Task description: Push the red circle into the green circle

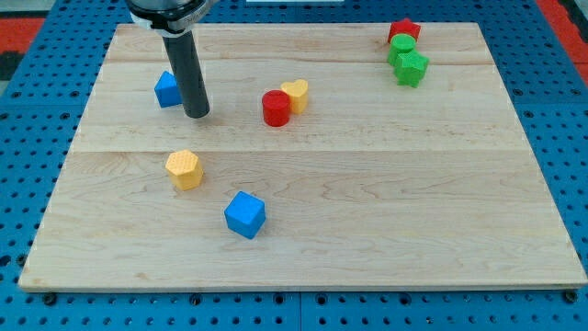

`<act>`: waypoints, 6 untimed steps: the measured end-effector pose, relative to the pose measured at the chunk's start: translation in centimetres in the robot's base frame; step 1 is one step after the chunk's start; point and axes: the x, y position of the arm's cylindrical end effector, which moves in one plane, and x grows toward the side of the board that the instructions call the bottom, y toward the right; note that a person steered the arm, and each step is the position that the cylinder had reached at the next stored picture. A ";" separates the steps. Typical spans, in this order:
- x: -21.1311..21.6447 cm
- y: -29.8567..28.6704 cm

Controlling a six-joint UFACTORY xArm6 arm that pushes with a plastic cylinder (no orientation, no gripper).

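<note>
Rod planted on the board, upper left of the view

My tip (197, 114) rests on the wooden surface in the view's upper left quarter, at the lower end of a straight, dark, cylindrical rod. The rod stands nearly upright, leaning slightly so that its upper part sits a little further toward the view's left than its lower end. At the view's top edge the rod joins a wider dark mount with a pale rim, which is cut off by the frame, so nothing of the arm above it shows. The rod's surface is smooth and matte, with a faint lighter sheen down its length.
</note>
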 end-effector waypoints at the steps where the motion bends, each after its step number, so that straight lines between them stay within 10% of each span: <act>1: 0.0 0.0; 3: 3.4 -0.2; 5: 2.4 12.9; 6: -0.8 8.5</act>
